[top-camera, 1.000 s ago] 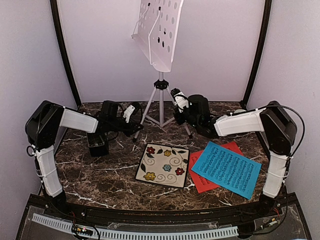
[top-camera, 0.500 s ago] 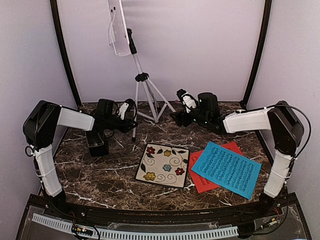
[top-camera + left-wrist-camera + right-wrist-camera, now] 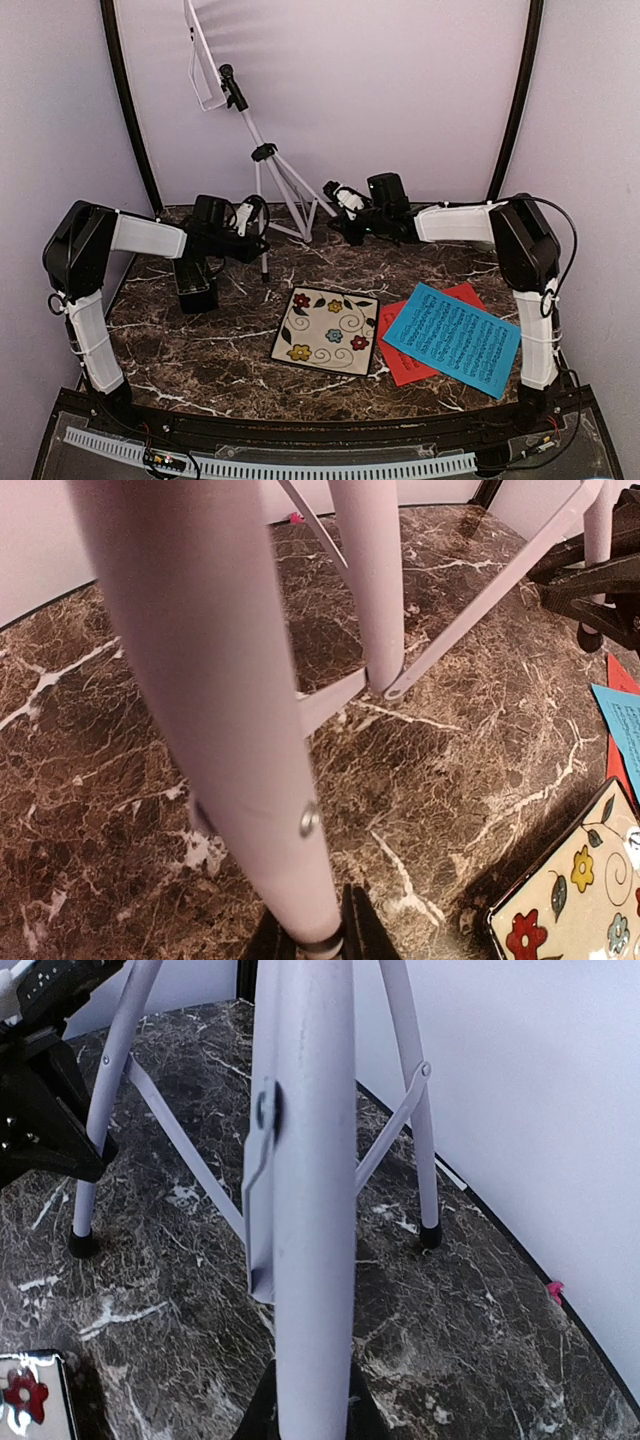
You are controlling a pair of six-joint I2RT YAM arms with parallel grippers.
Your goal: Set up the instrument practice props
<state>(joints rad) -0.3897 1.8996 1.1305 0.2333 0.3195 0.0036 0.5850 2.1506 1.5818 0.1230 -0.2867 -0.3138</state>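
Both arms are on the stand (image 3: 263,153), far side of the table (image 3: 200,345)! The stand is tilted hard, its pole leaning left and its white desk high in the far left corner, seen nearly edge-on.

The left gripper (image 3: 258,240) is closed on the near-left leg, low down. In the left wrist view the white tube fills the frame and runs straight between the dark fingers (image 3: 362,935), clamped on both sides.

Across from it, the right gripper (image 3: 330,212) is closed on the right-hand leg. In its own camera the tube drops between its fingers (image 3: 258,1420) the same way. That view also shows two other legs with black-capped feet that seem to sit on the marble. The foot of the gripped leg is hidden.

The metronome (image 3: 195,287) stands on the left side, just nearer than the left gripper and near the foot of the leg it holds.

Over on the near right, the blue sheet (image 3: 452,338) lies flat on top of the red sheet (image 3: 402,365), covering most of it. The tile (image 3: 328,330) lies flat in the middle, just left of the sheets, with the red sheet's edge right beside it. Neither gripper is close to the sheets, which are well apart from the stand.
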